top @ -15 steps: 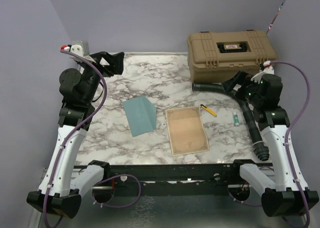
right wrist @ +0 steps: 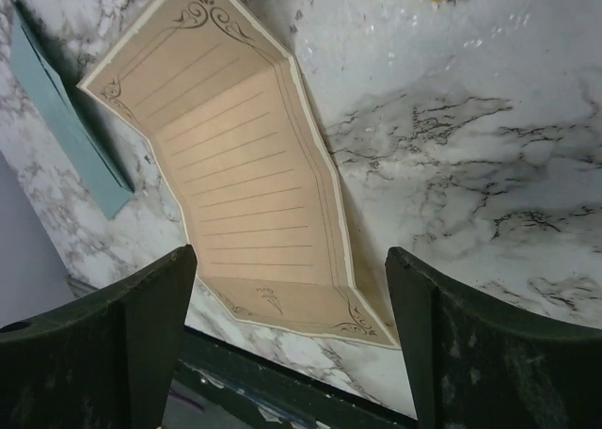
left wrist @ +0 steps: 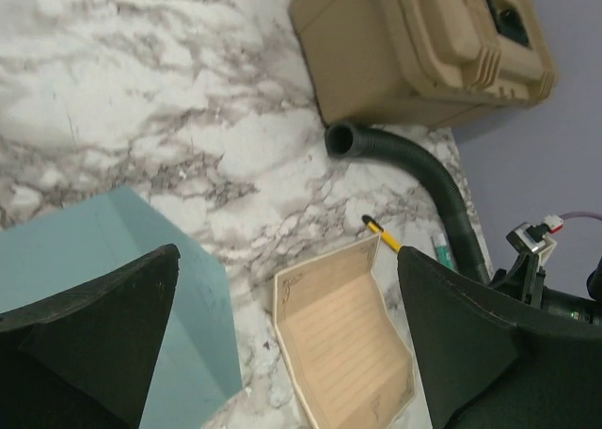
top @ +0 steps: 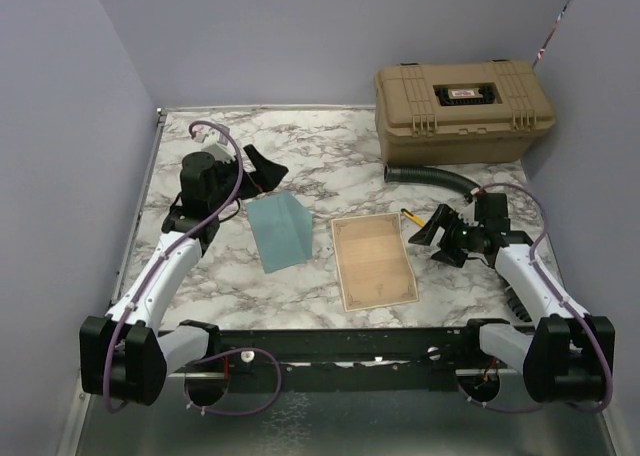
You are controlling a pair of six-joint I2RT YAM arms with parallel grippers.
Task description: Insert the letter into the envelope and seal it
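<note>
The tan letter (top: 373, 260) with a dark ornamental border lies unfolded but creased on the marble table, near the front middle. It also shows in the left wrist view (left wrist: 343, 340) and the right wrist view (right wrist: 240, 170). The teal envelope (top: 279, 230) lies just left of it, flap open toward the letter; it shows in the left wrist view (left wrist: 103, 288) and the right wrist view (right wrist: 61, 119). My left gripper (top: 262, 168) is open and empty, above the envelope's far edge. My right gripper (top: 432, 238) is open and empty, just right of the letter.
A tan hard case (top: 462, 109) stands at the back right. A black ribbed hose (top: 432, 177) curves from it toward the right arm. A yellow utility knife lies between the letter and my right gripper. The table's front rail (top: 340, 342) runs below the letter.
Both arms have swung down and inward from raised poses: the left gripper now sits over the envelope's far edge, the right beside the letter. Letter and envelope have not moved.
</note>
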